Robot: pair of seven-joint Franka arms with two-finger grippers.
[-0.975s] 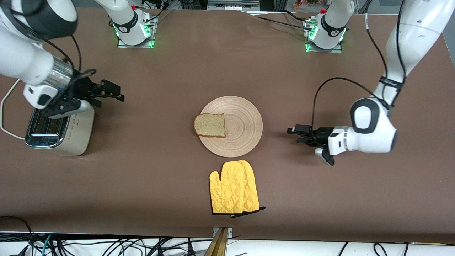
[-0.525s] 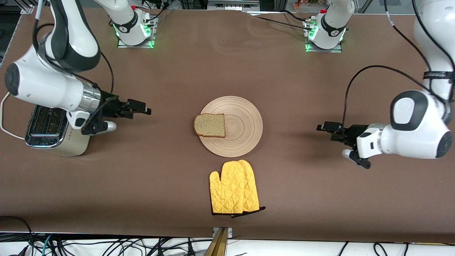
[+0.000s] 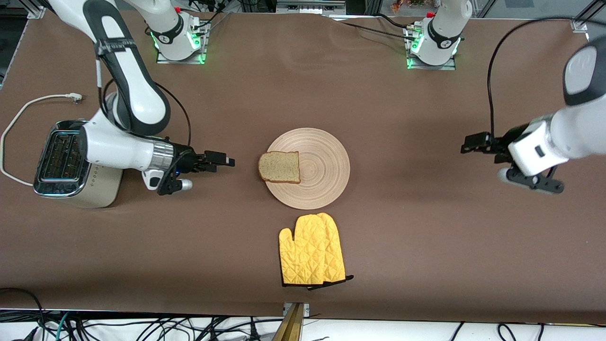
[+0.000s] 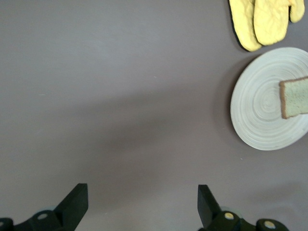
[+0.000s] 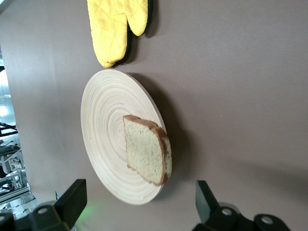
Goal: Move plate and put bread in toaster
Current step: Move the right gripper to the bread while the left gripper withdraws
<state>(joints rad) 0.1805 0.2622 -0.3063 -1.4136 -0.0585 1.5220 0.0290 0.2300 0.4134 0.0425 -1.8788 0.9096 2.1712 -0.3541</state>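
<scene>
Brown counter (image 3: 426, 265), seen from across the room. Toaster (image 3: 71, 166) stands at the right arm's end, both slots showing nothing inside, its white cord (image 3: 19, 123) looping out toward the counter's edge. Plate (image 3: 322, 166) lies at mid-counter, well apart from the toaster, with bare counter all round it. Yellow oven mitt (image 3: 310, 255) lies flat, nearer the front camera than the plate, just beside its rim without touching. Bread (image 3: 279, 166) rests flat on the plate, overhanging the rim on the side toward the right arm's end. Right gripper (image 3: 226, 161) is between toaster and plate, just short of the bread, fingers (image 5: 72, 195) spread apart, holding nothing. Left gripper (image 3: 471, 143) is over bare counter toward the left arm's end, well apart from the plate, fingers (image 4: 77, 199) likewise spread, holding nothing.
</scene>
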